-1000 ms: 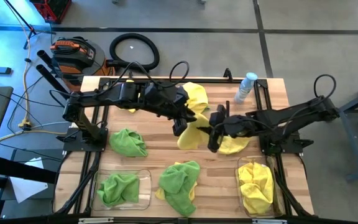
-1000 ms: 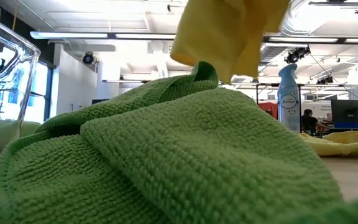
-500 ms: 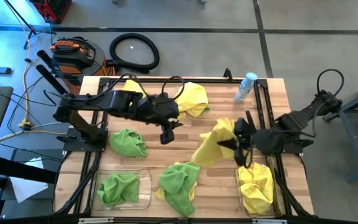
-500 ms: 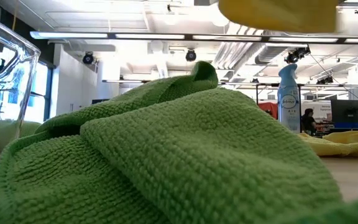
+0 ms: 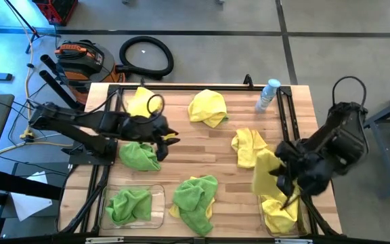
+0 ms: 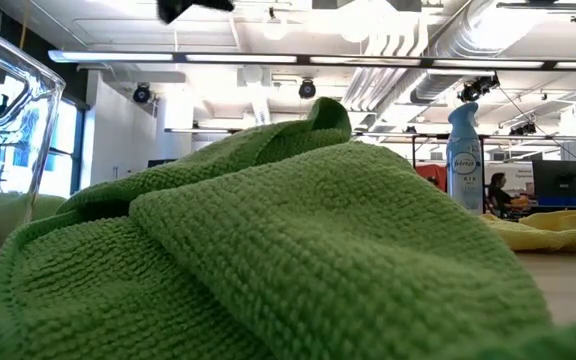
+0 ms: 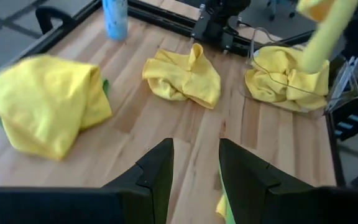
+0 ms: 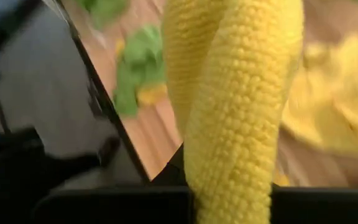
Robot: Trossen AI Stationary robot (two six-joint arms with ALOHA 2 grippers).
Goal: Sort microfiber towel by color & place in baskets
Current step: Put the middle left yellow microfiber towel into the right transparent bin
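Observation:
My right gripper (image 5: 285, 181) is shut on a yellow towel (image 5: 265, 171) and hovers above the right basket (image 5: 260, 215), which holds more yellow towels (image 5: 279, 210). My left gripper (image 5: 165, 139) is open, above the table beside a green towel (image 5: 139, 154), touching nothing. The left basket (image 5: 160, 192) holds a green towel (image 5: 128, 205). Between the baskets another green towel (image 5: 196, 195) lies on the table with yellow cloth under it. Three yellow towels (image 5: 207, 107) (image 5: 248, 145) (image 5: 141, 102) lie loose on the table. My right gripper pinches the yellow towel by a bunched part (image 8: 229, 165) at its top. The towel itself hides the fingers. It is lifted clear and hangs slack below the gripper, over the right basket's far left part (image 5: 266, 186).
A clear spray bottle with a blue cap (image 5: 268, 95) stands near the table's far right corner. Bare wood shows at the table's middle (image 5: 202, 152). In the low view the green towel (image 6: 268, 250) fills the foreground, with the left basket's wall (image 6: 8, 100) beside it.
Both grippers were at the table's middle by a yellow towel. The right gripper has carried it, lifted clear, toward the right and near edges to above the right basket. The left gripper has drawn back toward the table's left without any cloth.

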